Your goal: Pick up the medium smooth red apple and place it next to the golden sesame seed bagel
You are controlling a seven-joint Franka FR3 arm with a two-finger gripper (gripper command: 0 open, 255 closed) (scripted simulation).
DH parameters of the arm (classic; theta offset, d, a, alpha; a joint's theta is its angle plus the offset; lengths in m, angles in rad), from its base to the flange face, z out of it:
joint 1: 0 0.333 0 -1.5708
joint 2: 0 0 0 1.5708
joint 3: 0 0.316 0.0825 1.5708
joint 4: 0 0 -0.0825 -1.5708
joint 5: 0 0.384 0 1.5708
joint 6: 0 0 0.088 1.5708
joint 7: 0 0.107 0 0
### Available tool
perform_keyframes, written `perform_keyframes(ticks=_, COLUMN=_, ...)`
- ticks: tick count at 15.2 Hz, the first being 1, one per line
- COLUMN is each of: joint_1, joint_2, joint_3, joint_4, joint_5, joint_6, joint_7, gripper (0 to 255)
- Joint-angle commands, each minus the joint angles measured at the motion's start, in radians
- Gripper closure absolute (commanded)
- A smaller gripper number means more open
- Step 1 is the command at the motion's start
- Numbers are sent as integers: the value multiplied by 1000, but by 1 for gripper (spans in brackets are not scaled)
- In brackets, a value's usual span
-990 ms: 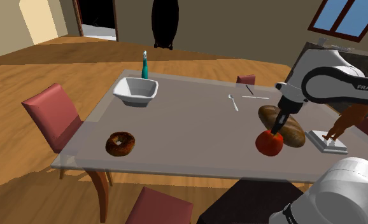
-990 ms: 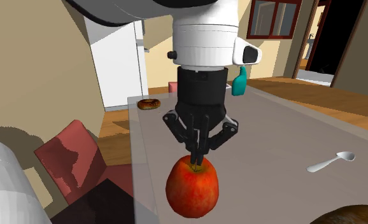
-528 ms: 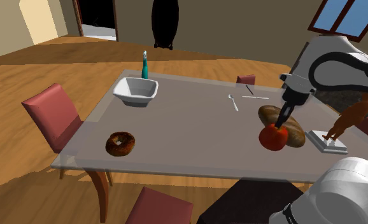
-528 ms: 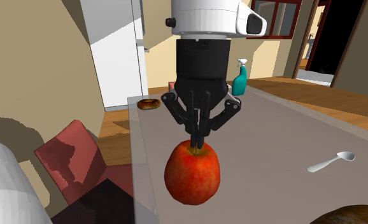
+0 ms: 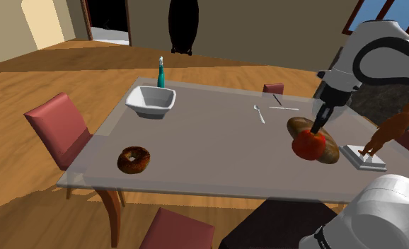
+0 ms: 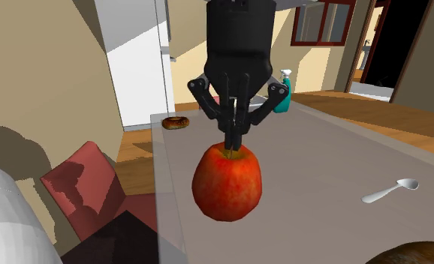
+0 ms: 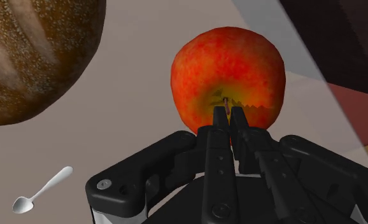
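Currently, arm (image 5: 380,60) reaches down from shoulder view's upper right; gripper (image 6: 234,144) vertical, clamped on apple (image 6: 227,184) top, over table (image 6: 320,172).

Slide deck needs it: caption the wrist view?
Black gripper clasps red apple at its stem over the grey table, brown loaf and spoon nearby.

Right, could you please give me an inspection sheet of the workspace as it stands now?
Surface: grey rectangular table.
Job's things: smooth red apple, held in the air above the table; brown ring-shaped bagel, at the shoulder view's left, far from the apple.
Clutter: white square bowl, teal bottle, silver spoon, brown bread loaf, brown figurine on a white base.
Grippers: black two-finger gripper, shut on the apple's stem.
Cables: nothing seen.
Surroundings: red chairs, wooden floor, open doorway.
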Motion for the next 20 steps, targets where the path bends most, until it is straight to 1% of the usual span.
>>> perform_keyframes(ticks=1, joint_1=2, joint_2=6, joint_3=4, joint_4=31, joint_5=4, joint_6=-26, joint_7=-3, gripper=255)
perform_keyframes(ticks=9, joint_1=11, joint_2=27, joint_3=21, joint_4=139, joint_5=22, joint_6=-112, joint_7=-8, gripper=255)
perform_keyframes(ticks=15, joint_1=69, joint_2=89, joint_3=145, joint_4=151, joint_5=127, joint_6=-77, joint_7=131, gripper=255)
perform_keyframes(ticks=20, joint_1=115, joint_2=171, joint_3=243, joint_4=193, joint_5=204, joint_6=-41, joint_7=241, gripper=255)
